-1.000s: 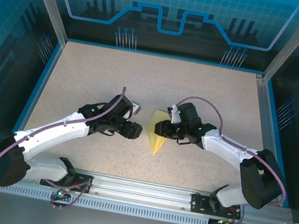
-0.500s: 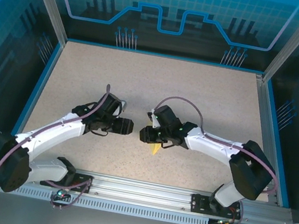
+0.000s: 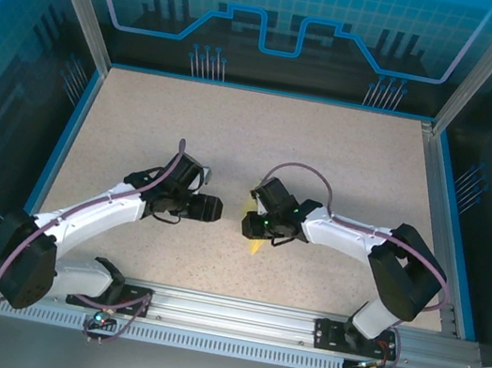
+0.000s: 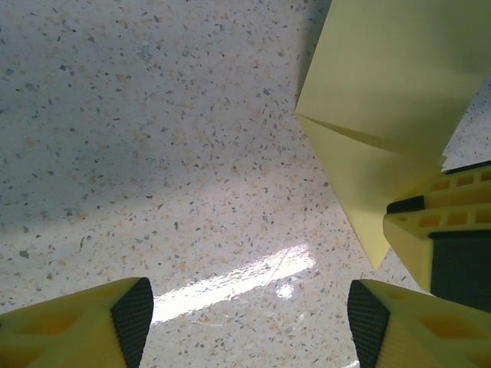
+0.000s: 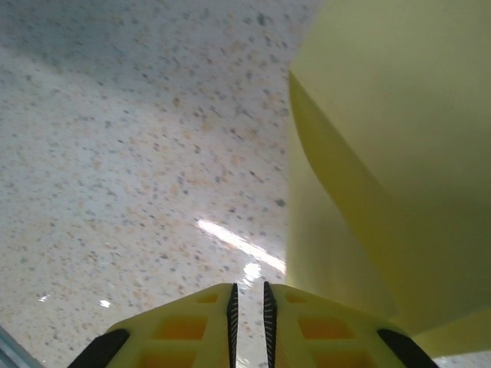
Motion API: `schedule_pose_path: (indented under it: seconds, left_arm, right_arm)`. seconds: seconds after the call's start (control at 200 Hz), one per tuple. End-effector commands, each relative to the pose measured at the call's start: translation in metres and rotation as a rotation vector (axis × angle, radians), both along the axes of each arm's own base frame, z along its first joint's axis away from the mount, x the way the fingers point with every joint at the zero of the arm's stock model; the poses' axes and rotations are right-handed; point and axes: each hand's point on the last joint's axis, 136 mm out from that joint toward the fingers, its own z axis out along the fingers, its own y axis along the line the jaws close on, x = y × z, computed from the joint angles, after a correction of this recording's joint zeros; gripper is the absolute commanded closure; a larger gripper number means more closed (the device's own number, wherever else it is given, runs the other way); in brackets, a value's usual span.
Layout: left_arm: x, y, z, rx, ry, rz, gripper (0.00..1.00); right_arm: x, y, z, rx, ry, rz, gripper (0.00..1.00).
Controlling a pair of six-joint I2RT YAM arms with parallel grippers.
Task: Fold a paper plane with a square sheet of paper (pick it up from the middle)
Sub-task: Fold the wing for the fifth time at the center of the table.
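- Yellow square sheet of paper [image 4: 387, 92] lies part-folded; creasing stage, likely;
- left gripper [image 4: 247, 310] wide, empty; right gripper [image 5: 247, 297] nearly closed at its edge;
- next: press the fold flat.

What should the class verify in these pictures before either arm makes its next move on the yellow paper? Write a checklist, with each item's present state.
1. Left pincer open: ok.
2. Yellow paper between the left pincer's jaws: not ok, it lies ahead, off to the right.
3. Right pincer gripping the paper: not ok, jaws nearly closed on nothing, paper beside them.
4. Paper flat on the table: not ok.
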Motion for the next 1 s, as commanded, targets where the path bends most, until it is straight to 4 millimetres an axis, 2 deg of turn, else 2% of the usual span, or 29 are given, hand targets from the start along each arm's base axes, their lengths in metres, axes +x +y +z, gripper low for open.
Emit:
schedule_pose_path:
  seconds: [0.0, 0.29, 0.57, 0.755, 0.995]
  left_arm:
    - [-0.001, -0.003, -0.003, -0.02, 0.019, -0.016, 0.29]
    - [0.0, -0.011, -0.004, -0.053, 0.039, -0.031, 0.29]
    - [0.002, -0.024, -0.007, -0.11, 0.062, -0.039, 0.29]
    - [0.005, -0.041, -0.012, -0.145, 0.078, -0.05, 0.29]
    - [0.021, -0.071, -0.011, -0.175, 0.065, -0.053, 0.29]
  right_arm:
    - [-0.002, -0.013, -0.013, -0.018, 0.025, -0.031, 0.82]
    - [-0.006, -0.035, -0.029, 0.006, 0.053, -0.105, 0.84]
    - [-0.007, -0.047, -0.036, 0.149, 0.091, -0.187, 0.87]
    - [-0.005, -0.056, -0.036, 0.3, 0.118, -0.247, 0.89]
    - [-0.004, -0.064, -0.038, 0.374, 0.14, -0.275, 0.94]
